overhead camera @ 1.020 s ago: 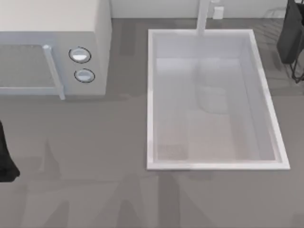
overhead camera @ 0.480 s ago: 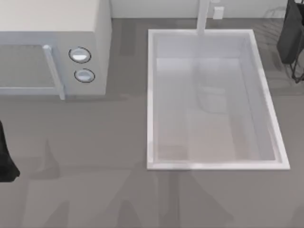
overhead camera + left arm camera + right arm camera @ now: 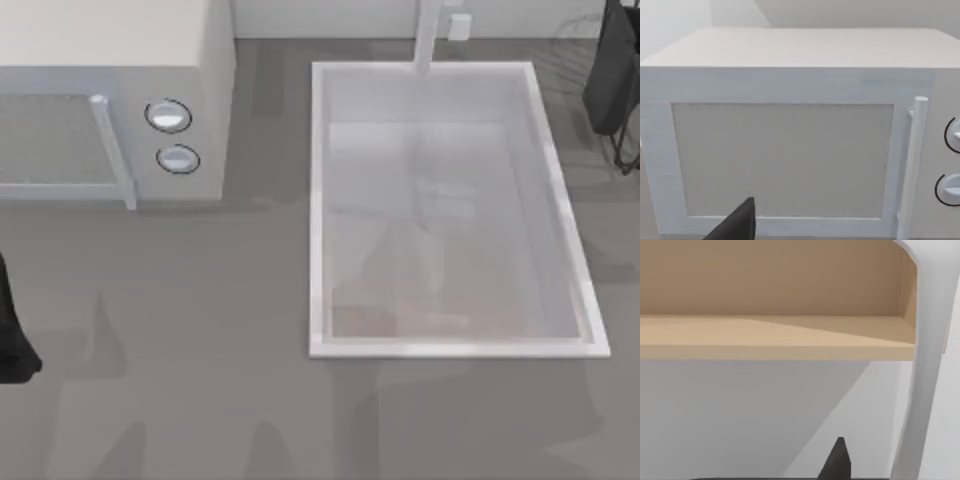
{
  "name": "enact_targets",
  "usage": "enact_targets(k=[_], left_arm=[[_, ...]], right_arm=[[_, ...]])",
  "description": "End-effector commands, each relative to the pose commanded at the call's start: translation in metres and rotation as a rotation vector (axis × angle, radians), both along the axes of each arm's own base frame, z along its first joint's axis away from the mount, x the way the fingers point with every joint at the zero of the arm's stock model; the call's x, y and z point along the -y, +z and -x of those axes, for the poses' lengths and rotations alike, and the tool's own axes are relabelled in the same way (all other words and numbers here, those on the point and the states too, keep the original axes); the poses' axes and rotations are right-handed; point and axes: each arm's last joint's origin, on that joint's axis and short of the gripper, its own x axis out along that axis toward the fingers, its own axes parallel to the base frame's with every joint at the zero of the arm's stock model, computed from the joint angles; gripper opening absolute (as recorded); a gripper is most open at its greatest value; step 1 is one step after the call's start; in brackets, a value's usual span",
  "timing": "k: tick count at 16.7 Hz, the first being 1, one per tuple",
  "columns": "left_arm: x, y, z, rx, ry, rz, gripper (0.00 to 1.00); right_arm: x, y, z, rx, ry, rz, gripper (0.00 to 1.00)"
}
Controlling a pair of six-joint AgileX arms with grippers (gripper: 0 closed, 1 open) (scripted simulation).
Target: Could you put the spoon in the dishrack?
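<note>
Dishrack (image 3: pixel 585 30) wires are showing faintly at the table's far right corner, beside the sink (image 3: pixel 560 205). I cannot tell where the spoon is. The right arm (image 3: pixel 612 75) is facing the faucet, the left arm (image 3: pixel 12 335) sitting at the left edge facing the microwave (image 3: pixel 790 145). I cannot tell how either arm's jaws are standing.

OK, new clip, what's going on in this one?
Nothing is being handled at this moment. The left arm sits at the table's left edge, facing the shut microwave. The right arm is facing the faucet, and the thin wires of the dishrack are at the far right corner, beside the sink. I can't make out a spoon, so whether it has gone into the rack is unclear.
</note>
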Motion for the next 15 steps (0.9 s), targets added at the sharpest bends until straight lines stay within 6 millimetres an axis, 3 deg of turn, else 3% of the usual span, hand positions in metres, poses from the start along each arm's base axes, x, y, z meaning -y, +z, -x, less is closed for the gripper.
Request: enact_targets(k=[3,6,12,15], left_arm=[[0.0,0.0,0.0,0.0,0.0,0.0,1.0],[0.0,0.0,0.0,0.0,0.0,0.0,1.0],[0.0,0.0,0.0,0.0,0.0,0.0,1.0],[0.0,0.0,0.0,0.0,0.0,0.0,1.0]], right_arm=[[-0.013,-0.049,-0.033,0.008,0.001,0.003,0.0],[-0.027,-0.084,-0.048,-0.004,0.001,-0.005,0.0],[-0.031,-0.093,-0.051,-0.01,0.001,-0.009,0.0],[-0.031,-0.093,-0.051,-0.01,0.001,-0.009,0.23]])
